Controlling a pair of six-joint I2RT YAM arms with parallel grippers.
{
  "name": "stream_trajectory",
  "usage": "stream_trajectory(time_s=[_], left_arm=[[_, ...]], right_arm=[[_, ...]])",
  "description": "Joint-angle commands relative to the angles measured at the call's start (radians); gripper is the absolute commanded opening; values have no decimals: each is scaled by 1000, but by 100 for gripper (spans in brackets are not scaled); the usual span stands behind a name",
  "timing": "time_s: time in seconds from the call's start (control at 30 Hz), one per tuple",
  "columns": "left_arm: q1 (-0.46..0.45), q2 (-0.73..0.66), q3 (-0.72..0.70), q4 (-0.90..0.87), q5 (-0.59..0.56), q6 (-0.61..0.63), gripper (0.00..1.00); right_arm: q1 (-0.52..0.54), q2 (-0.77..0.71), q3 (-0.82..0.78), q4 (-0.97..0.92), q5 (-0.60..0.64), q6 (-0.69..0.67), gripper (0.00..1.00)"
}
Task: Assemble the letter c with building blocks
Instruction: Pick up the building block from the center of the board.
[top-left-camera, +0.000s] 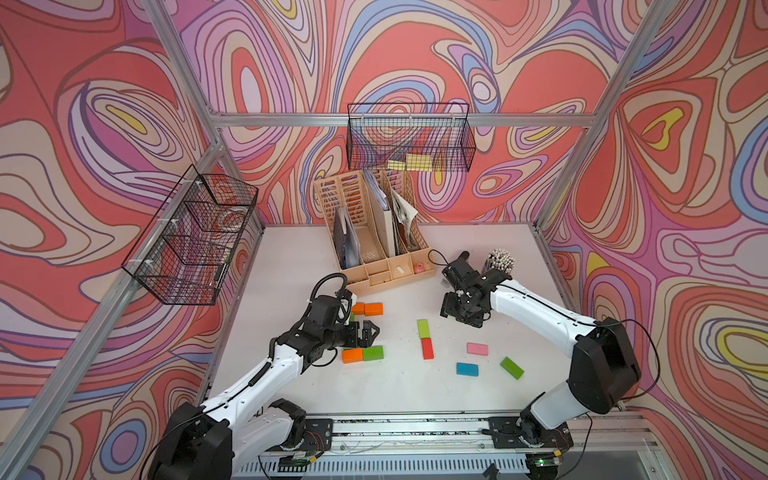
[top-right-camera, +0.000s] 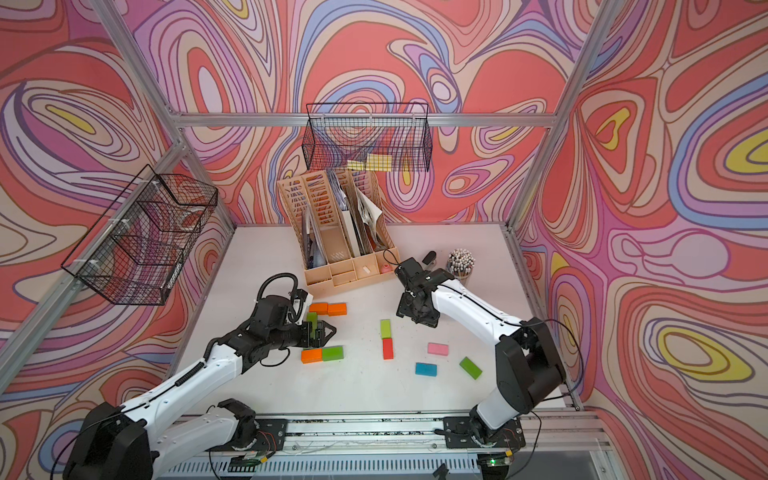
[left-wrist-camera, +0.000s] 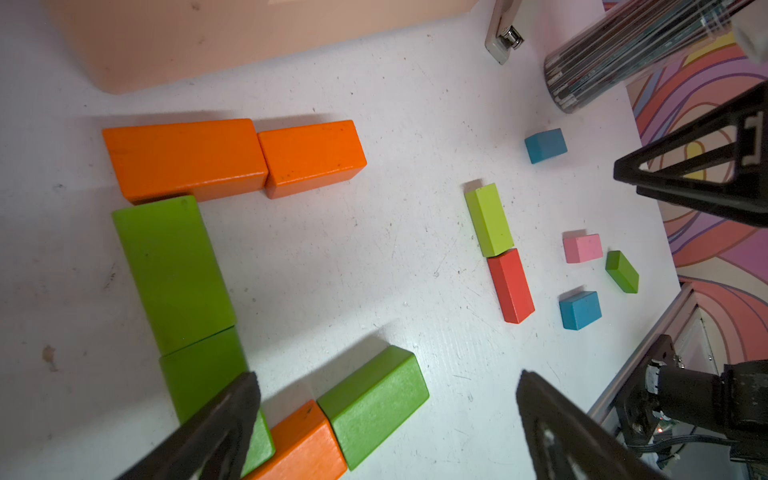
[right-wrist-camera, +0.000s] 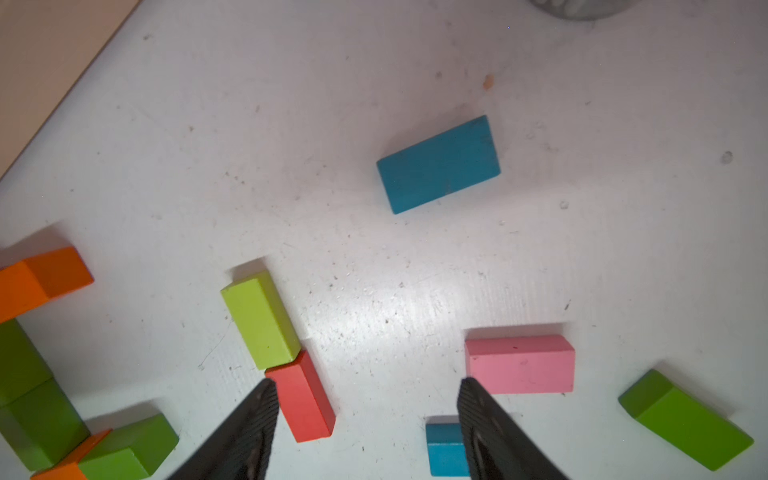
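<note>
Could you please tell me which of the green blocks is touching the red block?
The pale lime-green block, end to end with the red block. The other green blocks are darker: three in the C shape, one lying alone.

No writing, brand, number or sign can be read in any view. The blocks (left-wrist-camera: 183, 158) show only plain coloured faces. The papers (top-left-camera: 405, 216) standing in the file rack (top-left-camera: 332, 195) are too small and blurred in both top views for any print on them to be made out.
</note>
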Motion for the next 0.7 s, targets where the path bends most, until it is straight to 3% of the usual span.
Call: stream_trajectory(time_s=[0.0,0.17,0.33,0.47,0.67], left_arm=[[-8,0,-14,26,6,-7,99],[-8,-2,-17,26,3,-5,99],[-9,-8,-17,24,6,-5,99],[-15,-8,-17,27,7,-5,99],[-18,-10,-19,27,4,-4,100]], right_arm=[[-33,-26,-24,46,46,-4,65],[-41,-42,-28,83,94,-156,63],[-53,-32,-22,57,154,-321,74],[-73,-2,-13,54,154,-424,88],[-120,34,-28,112,102,-528,88]])
